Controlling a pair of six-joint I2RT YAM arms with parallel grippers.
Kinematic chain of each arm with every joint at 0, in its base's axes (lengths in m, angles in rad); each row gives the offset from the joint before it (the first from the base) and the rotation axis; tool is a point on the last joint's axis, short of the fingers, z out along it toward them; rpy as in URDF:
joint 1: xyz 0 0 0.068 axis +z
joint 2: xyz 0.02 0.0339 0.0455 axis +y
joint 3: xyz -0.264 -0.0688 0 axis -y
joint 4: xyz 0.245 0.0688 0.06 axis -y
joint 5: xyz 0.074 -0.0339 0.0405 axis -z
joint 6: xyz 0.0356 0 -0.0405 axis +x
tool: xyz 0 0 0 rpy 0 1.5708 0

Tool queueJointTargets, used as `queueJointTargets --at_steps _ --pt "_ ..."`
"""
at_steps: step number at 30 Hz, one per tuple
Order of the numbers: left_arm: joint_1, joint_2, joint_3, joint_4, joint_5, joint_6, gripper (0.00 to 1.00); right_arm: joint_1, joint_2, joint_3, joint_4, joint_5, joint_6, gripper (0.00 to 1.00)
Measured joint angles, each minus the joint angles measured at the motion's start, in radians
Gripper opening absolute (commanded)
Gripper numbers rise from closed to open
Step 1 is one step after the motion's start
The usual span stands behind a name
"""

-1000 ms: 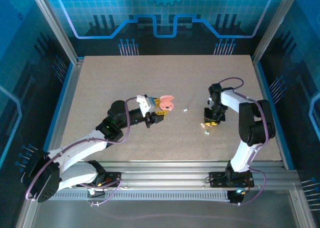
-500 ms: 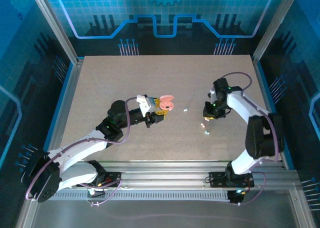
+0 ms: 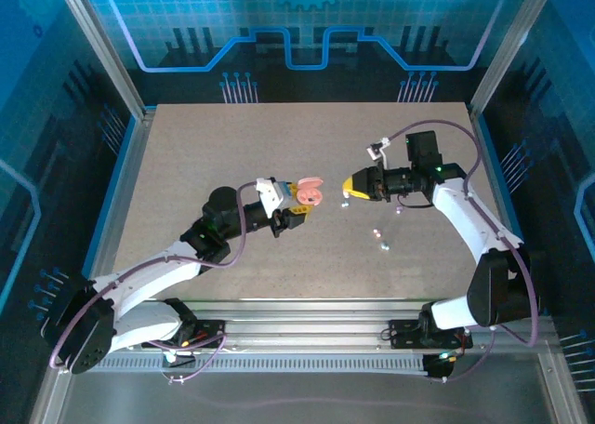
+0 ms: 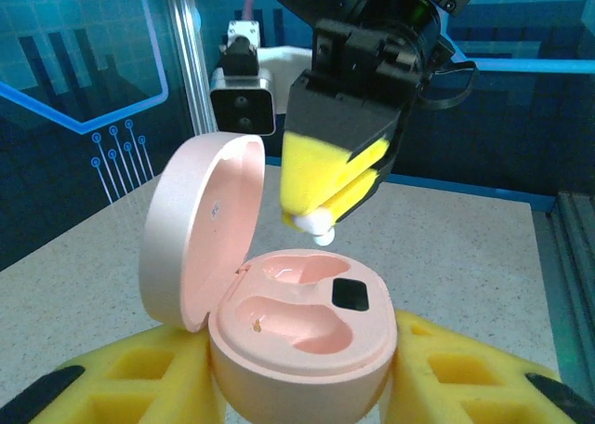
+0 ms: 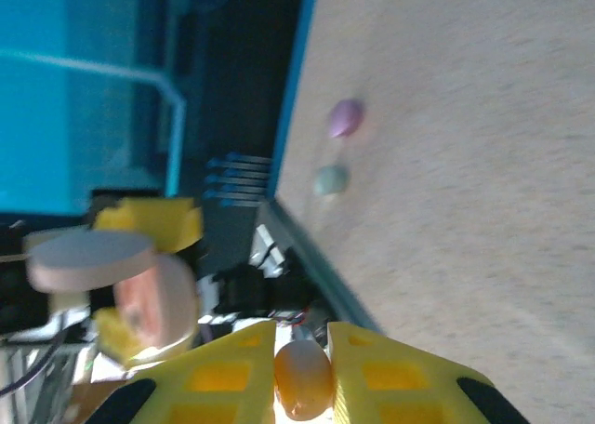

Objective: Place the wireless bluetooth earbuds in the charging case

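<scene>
Centre frame, my right gripper (image 4: 321,218) pinches a tiny whitish earbud (image 4: 320,229) near the open pink plastic case (image 4: 232,350) that my left gripper (image 4: 297,401) clamps; both sockets (image 4: 279,314) are empty.

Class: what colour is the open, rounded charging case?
The charging case is pale pink; left wrist view.

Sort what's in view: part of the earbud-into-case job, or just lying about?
In the job: pink charging case, lid open, in the left gripper; pale earbud pinched in the right gripper.
Lying about for now: purple earbud and green earbud, loose on the table.
</scene>
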Motion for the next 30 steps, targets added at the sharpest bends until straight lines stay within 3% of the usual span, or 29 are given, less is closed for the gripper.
queueJointTargets --at_steps 5,11,21,30 --pt "0.0 0.006 -0.004 0.0 -0.014 0.017 0.41 0.051 0.002 0.025 0.044 -0.106 0.072 0.2" --pt "0.0 0.008 -0.004 -0.001 -0.029 0.039 0.41 0.076 0.003 0.052 0.082 -0.143 0.146 0.21" --pt "0.0 0.031 -0.004 0.023 -0.049 0.037 0.41 0.096 0.001 0.043 0.193 -0.105 0.29 0.22" --pt "0.0 0.07 -0.004 0.089 -0.048 0.025 0.4 0.136 -0.06 0.039 0.218 -0.018 0.288 0.22"
